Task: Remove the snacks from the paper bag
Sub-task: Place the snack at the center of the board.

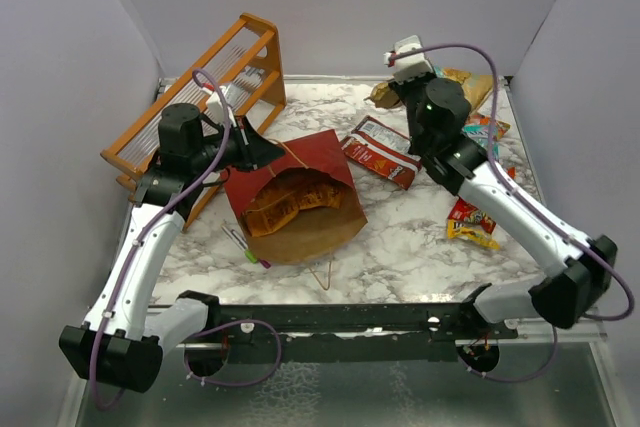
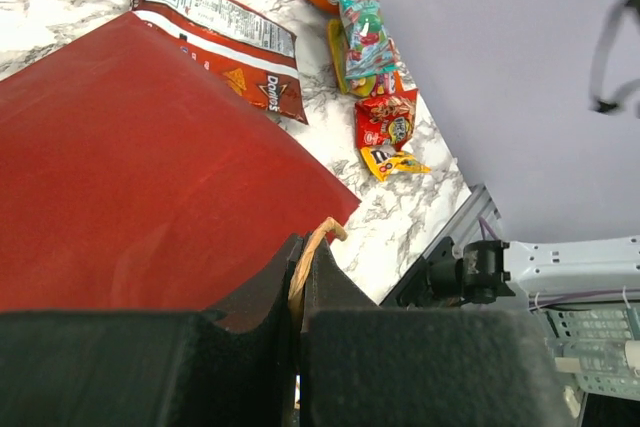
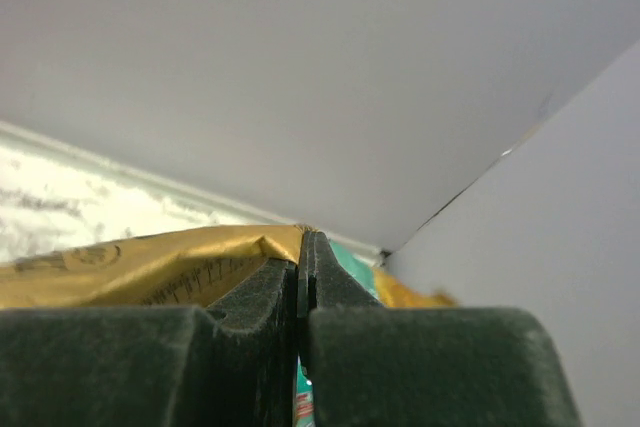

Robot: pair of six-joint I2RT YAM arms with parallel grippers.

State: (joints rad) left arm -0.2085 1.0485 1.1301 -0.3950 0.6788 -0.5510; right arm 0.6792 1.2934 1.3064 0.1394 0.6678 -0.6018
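The dark red paper bag (image 1: 325,152) lies on its side mid-table, its brown mouth towards the arms, with orange packets (image 1: 290,202) inside. My left gripper (image 1: 262,152) is shut on the bag's tan loop handle (image 2: 318,245) at the bag's far left edge; the bag's red side (image 2: 130,167) covers the lower left of the left wrist view. My right gripper (image 1: 400,94) is at the back right, shut on the edge of a gold-brown packet (image 3: 150,265). A red Doritos packet (image 1: 380,154) lies right of the bag. More snacks (image 1: 472,222) lie along the right side.
An orange wooden rack (image 1: 200,97) stands at the back left, behind my left arm. Green and pink markers (image 1: 245,247) lie by the bag's near left corner. The bag's other handle (image 1: 322,272) loops towards the front rail. Grey walls enclose the table.
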